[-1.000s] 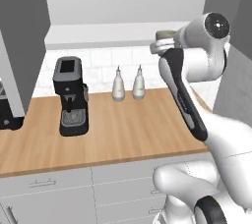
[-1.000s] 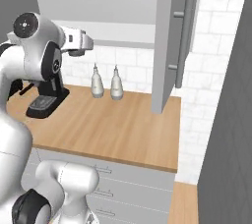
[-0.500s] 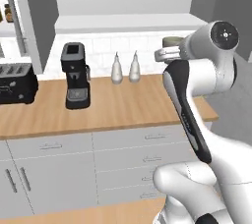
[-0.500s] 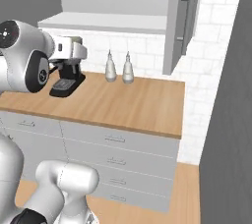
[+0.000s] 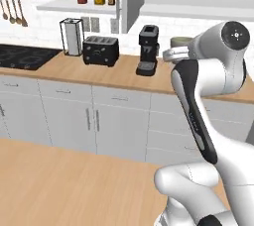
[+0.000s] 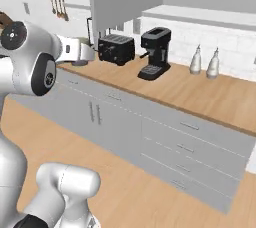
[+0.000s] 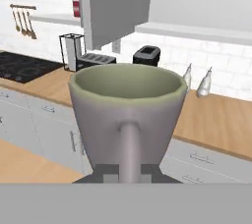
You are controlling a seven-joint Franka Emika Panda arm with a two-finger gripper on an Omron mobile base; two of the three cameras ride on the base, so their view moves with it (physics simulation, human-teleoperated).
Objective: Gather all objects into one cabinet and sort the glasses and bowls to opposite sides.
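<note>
One grey mug (image 7: 127, 110) is held upright in the air before the wooden surface (image 7: 216, 115), its handle pinched by the nearly closed tool (image 7: 129, 169), near two white bottles (image 7: 203, 83).

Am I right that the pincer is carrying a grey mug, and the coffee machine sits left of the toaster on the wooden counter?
Not quite. The pincer does carry the grey mug, but in the left base view the coffee machine sits right of the toaster on the wooden counter.
</note>
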